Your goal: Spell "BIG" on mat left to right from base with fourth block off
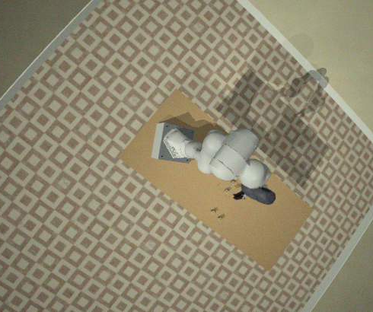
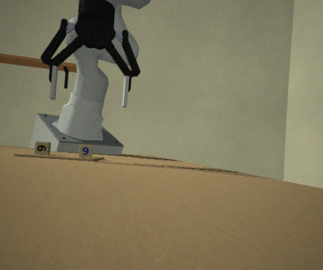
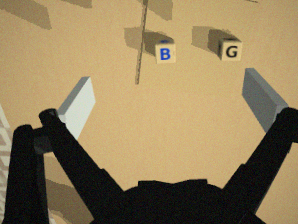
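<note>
Black pincer [image 3: 169, 106] spread, cube B block [image 3: 165, 54]

Four blocks lie on one table [image 1: 268, 236]: the B block [image 3: 165, 52], the G block [image 3: 230, 51], and two more [image 1: 215, 209] [image 1: 221, 217] too small to read; one thin mat [image 2: 60, 158]. One arm [image 1: 230, 152]; one pincer [image 2: 88, 100] with two fingers [image 2: 53, 86].

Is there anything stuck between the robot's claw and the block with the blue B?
No, nothing visible is in the way. The gripper hangs wide open above the table, and the B block sits in plain sight below, beside the G block.
</note>
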Robot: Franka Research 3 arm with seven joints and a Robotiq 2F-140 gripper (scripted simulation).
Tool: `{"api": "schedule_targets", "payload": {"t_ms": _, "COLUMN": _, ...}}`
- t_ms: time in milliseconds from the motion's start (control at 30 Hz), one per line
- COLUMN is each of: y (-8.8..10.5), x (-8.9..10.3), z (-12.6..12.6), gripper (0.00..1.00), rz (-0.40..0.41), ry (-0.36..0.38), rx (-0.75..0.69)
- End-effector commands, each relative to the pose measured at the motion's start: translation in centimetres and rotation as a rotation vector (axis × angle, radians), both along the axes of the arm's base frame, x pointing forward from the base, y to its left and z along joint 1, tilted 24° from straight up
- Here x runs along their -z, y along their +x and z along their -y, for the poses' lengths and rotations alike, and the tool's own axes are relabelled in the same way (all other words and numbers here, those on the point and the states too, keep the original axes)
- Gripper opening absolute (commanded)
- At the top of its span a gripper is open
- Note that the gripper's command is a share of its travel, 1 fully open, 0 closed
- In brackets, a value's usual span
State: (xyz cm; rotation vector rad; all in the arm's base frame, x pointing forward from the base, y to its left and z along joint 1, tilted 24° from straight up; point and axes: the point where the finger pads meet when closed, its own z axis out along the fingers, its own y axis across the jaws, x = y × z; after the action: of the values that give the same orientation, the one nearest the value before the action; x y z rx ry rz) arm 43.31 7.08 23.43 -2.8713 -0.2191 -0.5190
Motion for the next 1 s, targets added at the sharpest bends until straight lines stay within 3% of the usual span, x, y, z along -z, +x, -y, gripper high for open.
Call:
{"api": "schedule_targets", "payload": {"t_ms": 0, "y": 0.0, "x": -0.1, "z": 0.0, "gripper": 1.00, "rz": -0.001, "ry": 0.002, "rx": 0.007}}
{"api": "schedule_targets", "payload": {"t_ms": 133, "y": 0.0, "x": -0.1, "z": 0.1, "gripper": 1.00, "rz": -0.003, "ry": 0.004, "rx": 0.011}}
{"api": "schedule_targets", "payload": {"t_ms": 233, "y": 0.6, "x": 0.4, "z": 1.3, "gripper": 1.00, "rz": -0.054, "ry": 0.054, "rx": 0.137}}
{"api": "schedule_targets", "payload": {"t_ms": 967, "y": 2.3, "x": 1.9, "z": 5.5, "gripper": 1.00, "rz": -0.199, "ry": 0.199, "rx": 0.526}}
